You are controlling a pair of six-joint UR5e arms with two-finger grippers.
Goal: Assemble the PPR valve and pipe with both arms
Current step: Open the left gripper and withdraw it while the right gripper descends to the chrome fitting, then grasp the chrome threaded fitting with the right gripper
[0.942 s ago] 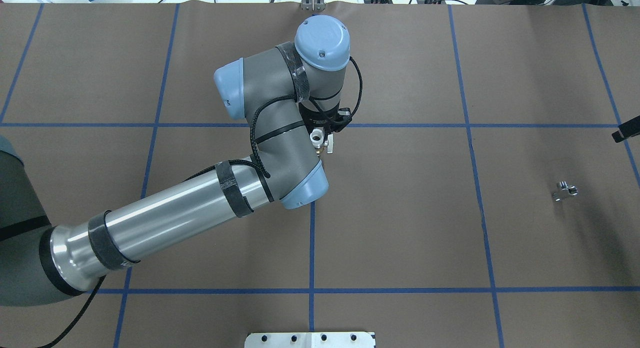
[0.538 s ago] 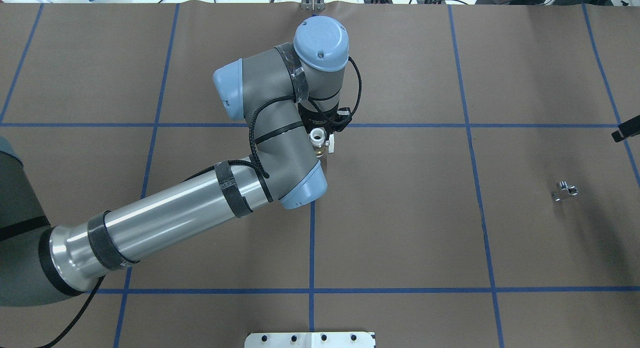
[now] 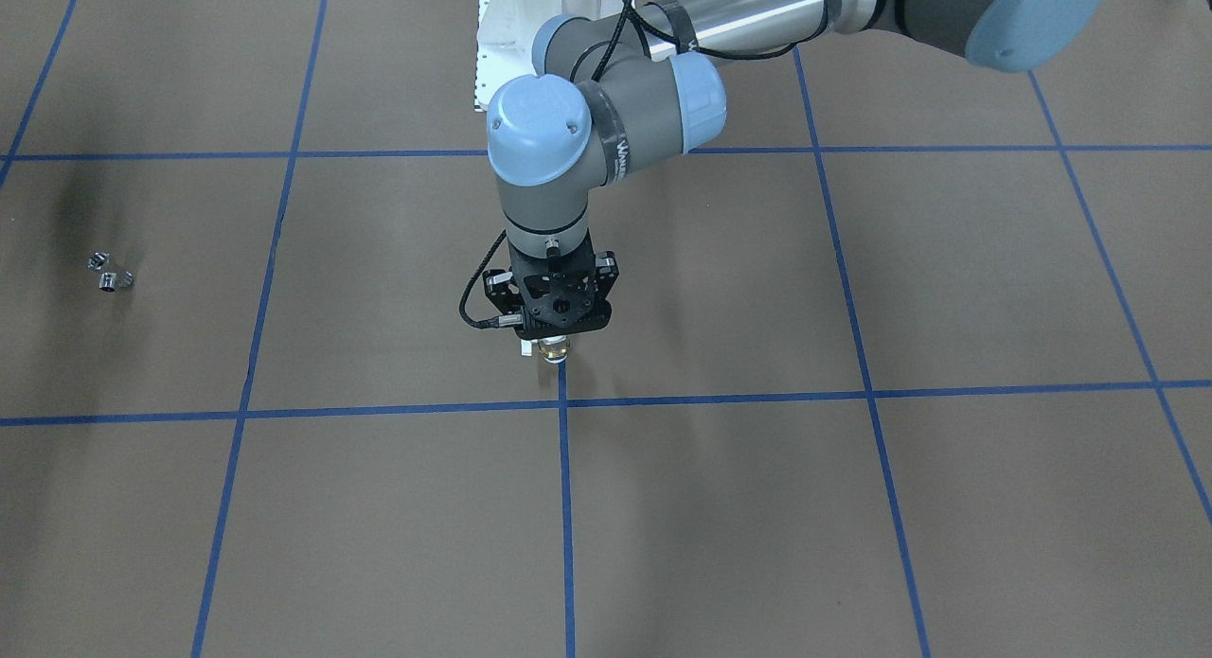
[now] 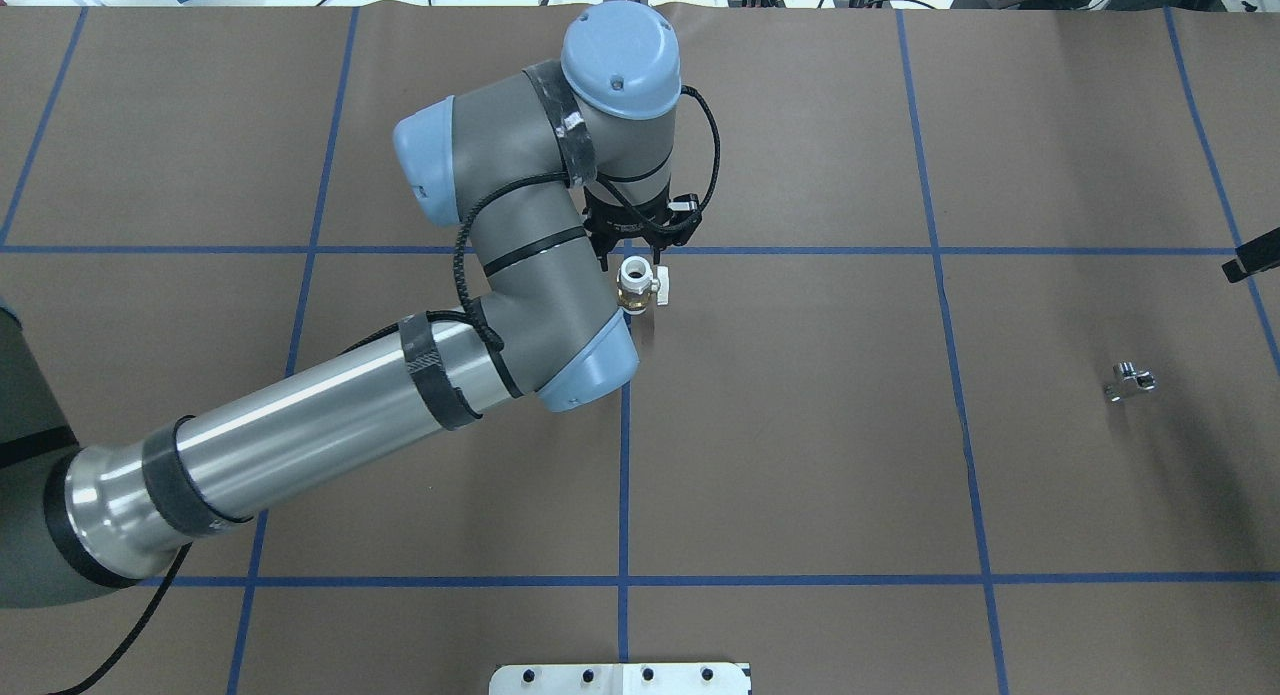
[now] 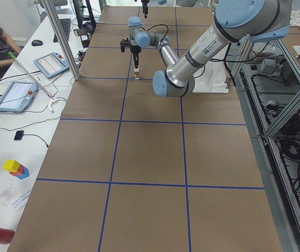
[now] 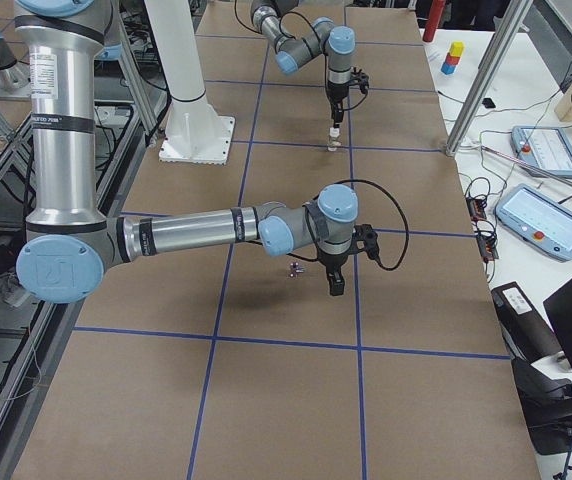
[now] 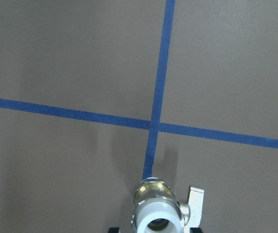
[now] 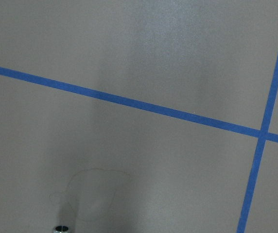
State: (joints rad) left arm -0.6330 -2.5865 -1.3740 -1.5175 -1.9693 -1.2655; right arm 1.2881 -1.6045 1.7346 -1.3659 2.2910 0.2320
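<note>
Left pincer (image 3: 555,338) has risen off PPR valve (image 4: 634,285); pipe (image 4: 1130,381) well apart.

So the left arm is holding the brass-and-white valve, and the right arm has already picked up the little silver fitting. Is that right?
No. The left gripper has let go of the PPR valve, and the silver fitting lies on the table, the right gripper beside it, not around it. The exterior right view shows this.

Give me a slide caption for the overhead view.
The black left hand is above the brass-and-white plastic valve on the brown gridded table; the small silver metal fitting lies far right.
</note>
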